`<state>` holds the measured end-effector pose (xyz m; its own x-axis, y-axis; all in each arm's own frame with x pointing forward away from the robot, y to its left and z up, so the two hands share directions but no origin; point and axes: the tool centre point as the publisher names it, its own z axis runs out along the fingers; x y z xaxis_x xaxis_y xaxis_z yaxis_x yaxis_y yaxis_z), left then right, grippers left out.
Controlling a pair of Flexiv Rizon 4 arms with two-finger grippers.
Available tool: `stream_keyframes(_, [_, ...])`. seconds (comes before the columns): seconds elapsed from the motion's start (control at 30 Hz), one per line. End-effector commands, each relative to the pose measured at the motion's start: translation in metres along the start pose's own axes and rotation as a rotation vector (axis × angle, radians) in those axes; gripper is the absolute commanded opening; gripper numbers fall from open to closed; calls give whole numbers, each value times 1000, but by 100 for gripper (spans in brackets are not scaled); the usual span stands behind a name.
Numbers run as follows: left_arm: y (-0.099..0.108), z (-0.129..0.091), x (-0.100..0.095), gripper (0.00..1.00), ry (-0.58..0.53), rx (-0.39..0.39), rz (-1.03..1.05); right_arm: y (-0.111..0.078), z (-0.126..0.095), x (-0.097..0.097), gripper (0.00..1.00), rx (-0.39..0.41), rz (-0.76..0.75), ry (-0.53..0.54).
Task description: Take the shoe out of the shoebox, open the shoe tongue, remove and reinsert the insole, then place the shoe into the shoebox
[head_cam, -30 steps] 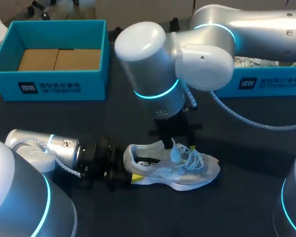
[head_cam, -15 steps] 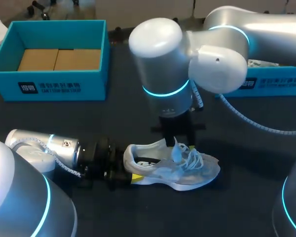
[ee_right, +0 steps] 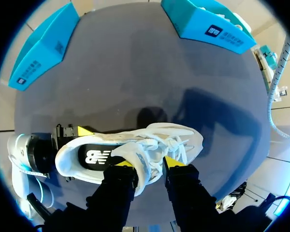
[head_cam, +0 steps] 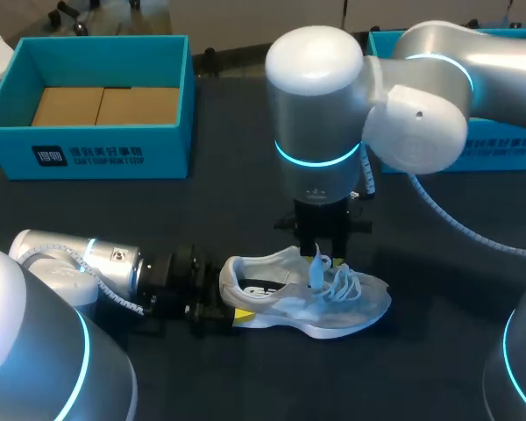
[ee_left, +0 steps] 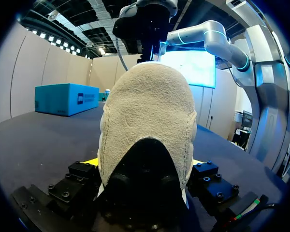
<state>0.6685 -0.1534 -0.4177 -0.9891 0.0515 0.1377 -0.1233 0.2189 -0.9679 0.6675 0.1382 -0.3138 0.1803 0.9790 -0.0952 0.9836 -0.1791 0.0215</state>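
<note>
From the head view, the shoe [head_cam: 307, 303] lies on its sole at the middle of the tabletop [head_cam: 438, 289], close to its near edge and out of the shoebox [head_cam: 88, 153], which stands open at the far left corner. The left gripper [head_cam: 223, 314] lies low at the heel, and the right gripper [head_cam: 323, 256] hangs straight down over the tongue [head_cam: 314, 272], which stands up toward it.

In the left wrist view, the heel fills the space between the 2 fingers. The jaws look clamped on it from both sides, I judge to brace the shoe against a pull.

In the right wrist view, the 2 yellow tips flank the raised tongue [ee_right: 142, 169], and the jaws appear closed on it, with the laces just beside. Behind it the dark insole [ee_right: 99, 157] sits in place, so lifting the tongue likely widens the opening for pulling it out.
</note>
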Motion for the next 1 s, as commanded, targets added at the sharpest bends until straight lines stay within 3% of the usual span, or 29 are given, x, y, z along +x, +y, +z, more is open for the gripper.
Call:
stream_keyframes(0.03, [-1, -1, 1, 0, -2, -2, -1, -3, 2, 0, 24, -6, 423, 10])
stream_keyframes(0.2, [-1, -1, 1, 0, -2, -2, -1, -2, 2, -1, 0, 14, 386, 53])
stream_keyframes(0.57, [-1, -1, 1, 0, -2, -2, -1, -8, 0, -26, 0, 38, 310, 237])
stream_keyframes(0.7, [-1, -1, 1, 0, -2, -2, -1, -10, 2, -39, 0, 9, 259, 353])
stream_keyframes(1.0, [-1, -1, 1, 0, -2, -2, -1, -2, 10, -58, 0, -21, 193, 486])
